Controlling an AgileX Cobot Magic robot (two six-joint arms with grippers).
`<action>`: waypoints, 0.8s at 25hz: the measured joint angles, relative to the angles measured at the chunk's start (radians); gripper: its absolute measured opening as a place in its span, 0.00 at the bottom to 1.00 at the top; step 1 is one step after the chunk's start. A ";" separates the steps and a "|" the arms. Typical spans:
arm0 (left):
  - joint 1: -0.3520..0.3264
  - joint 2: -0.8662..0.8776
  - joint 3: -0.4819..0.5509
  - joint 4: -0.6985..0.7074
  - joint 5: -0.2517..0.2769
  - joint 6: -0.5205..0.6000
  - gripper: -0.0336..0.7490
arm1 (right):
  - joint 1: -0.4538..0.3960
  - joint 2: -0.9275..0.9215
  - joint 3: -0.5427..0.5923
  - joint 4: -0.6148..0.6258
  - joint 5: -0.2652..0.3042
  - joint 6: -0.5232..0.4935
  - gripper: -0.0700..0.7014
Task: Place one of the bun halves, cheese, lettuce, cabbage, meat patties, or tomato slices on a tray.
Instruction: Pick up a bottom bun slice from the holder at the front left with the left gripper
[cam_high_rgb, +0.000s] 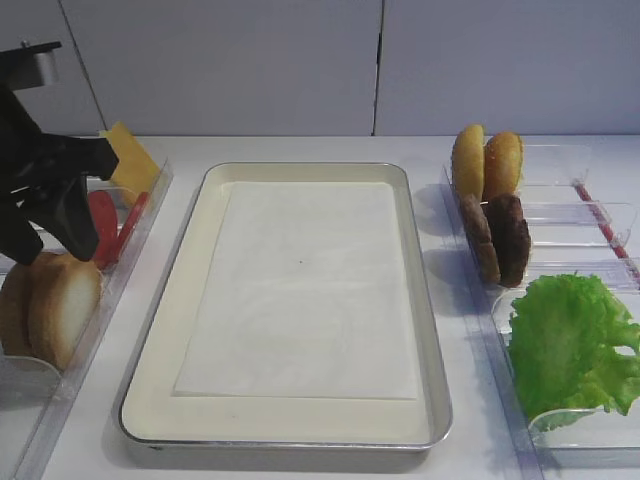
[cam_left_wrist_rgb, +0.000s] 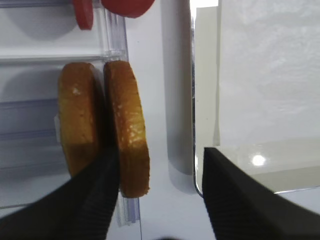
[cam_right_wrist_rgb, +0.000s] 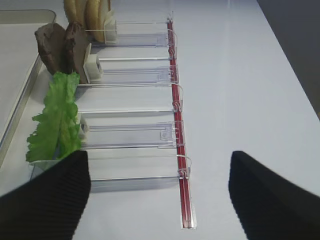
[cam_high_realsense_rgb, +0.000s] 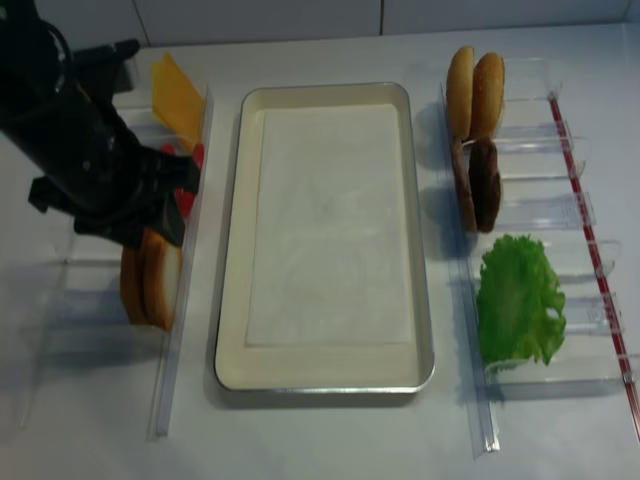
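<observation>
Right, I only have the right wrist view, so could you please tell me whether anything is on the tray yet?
Observer: No, the tray holds only its paper sheet.
Operator: Thank you. Where is the left gripper?
Observer: The left gripper hangs open, straddling the bun half nearer the tray.
Operator: What else is on that side?
Observer: Tomato slices and a cheese slice stand behind the buns.
</observation>
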 joint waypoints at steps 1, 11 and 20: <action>0.000 0.005 -0.002 0.004 -0.001 -0.005 0.49 | 0.000 0.000 0.000 0.000 0.000 0.000 0.84; 0.000 0.009 -0.004 0.017 -0.002 -0.009 0.49 | 0.000 0.000 0.000 -0.001 0.000 0.000 0.84; 0.000 0.038 -0.004 0.011 -0.004 -0.004 0.48 | 0.001 0.000 0.000 -0.001 0.000 0.000 0.84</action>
